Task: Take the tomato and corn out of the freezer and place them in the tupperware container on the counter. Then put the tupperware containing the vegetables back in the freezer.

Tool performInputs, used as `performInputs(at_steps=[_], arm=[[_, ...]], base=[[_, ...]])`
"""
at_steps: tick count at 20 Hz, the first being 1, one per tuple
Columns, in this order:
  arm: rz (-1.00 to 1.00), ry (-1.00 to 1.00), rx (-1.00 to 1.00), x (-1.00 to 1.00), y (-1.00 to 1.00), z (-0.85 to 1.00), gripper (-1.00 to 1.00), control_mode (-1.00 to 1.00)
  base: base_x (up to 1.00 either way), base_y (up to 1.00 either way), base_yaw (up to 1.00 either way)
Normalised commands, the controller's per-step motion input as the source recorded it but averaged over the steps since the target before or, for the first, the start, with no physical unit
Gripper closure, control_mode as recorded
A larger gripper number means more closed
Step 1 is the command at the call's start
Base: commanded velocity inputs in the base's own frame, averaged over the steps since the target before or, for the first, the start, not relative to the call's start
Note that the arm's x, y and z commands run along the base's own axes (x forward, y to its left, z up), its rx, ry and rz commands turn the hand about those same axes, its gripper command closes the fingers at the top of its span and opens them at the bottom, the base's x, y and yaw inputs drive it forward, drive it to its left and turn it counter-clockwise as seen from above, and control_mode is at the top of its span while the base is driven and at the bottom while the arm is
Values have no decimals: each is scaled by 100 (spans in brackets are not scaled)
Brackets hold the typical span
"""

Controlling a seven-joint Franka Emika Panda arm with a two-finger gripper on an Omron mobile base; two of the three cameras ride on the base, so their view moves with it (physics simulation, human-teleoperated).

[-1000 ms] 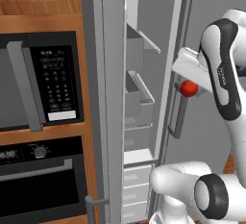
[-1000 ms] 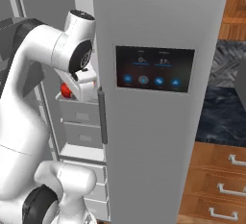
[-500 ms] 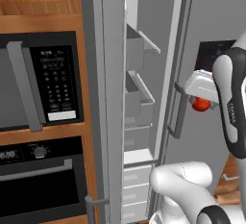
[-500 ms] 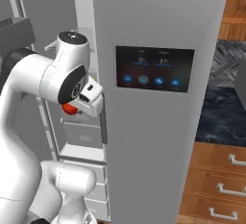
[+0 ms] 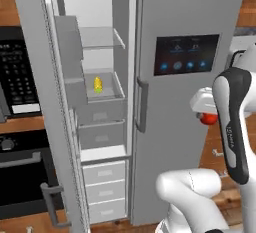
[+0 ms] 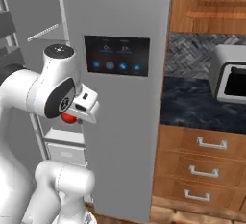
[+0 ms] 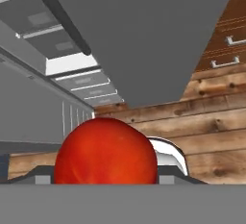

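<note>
A: What is seen from the left base view?

B: The freezer [image 5: 100, 102] is seen with its door swung open. The corn [image 5: 98, 84] is seen lying on a grey shelf inside, about halfway up. Well to the right, in front of the closed fridge door [image 5: 190, 52] with its dark touch panel [image 5: 186, 53], the gripper [image 5: 207, 111] is seen, and the tomato [image 5: 208, 119] is held beneath the white hand.

A: And from the right base view?

B: The gripper [image 6: 76, 115] is found in front of the grey door, below the touch panel [image 6: 116, 55]. The tomato [image 6: 69, 118] is partly covered by the white hand. To the right, the counter [image 6: 202, 105] is seen over wooden drawers [image 6: 206, 165] with silver handles, and a toaster [image 6: 231, 78] is set on it.

A: Is the grasp confirmed by the hand view?

B: Yes. The tomato [image 7: 105, 153] is seen large and close, clasped between the fingers, whose tips are seen on either side of it. Beyond it, the freezer's lower drawers [image 7: 81, 81], the edge of the grey door and the wooden floor [image 7: 211, 136] are shown.
</note>
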Motion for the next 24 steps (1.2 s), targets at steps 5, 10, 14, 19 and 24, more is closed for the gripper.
performInputs(at_steps=[5, 10, 14, 19, 24], arm=[[0, 0, 0, 0, 0, 0, 100, 100], [0, 0, 0, 0, 0, 0, 100, 100], [0, 0, 0, 0, 0, 0, 100, 100], [0, 0, 0, 0, 0, 0, 100, 100], [0, 0, 0, 0, 0, 0, 100, 100]], base=[[20, -100, 0], [33, -100, 0], [35, -100, 0], [27, -100, -1], [19, -100, -1]])
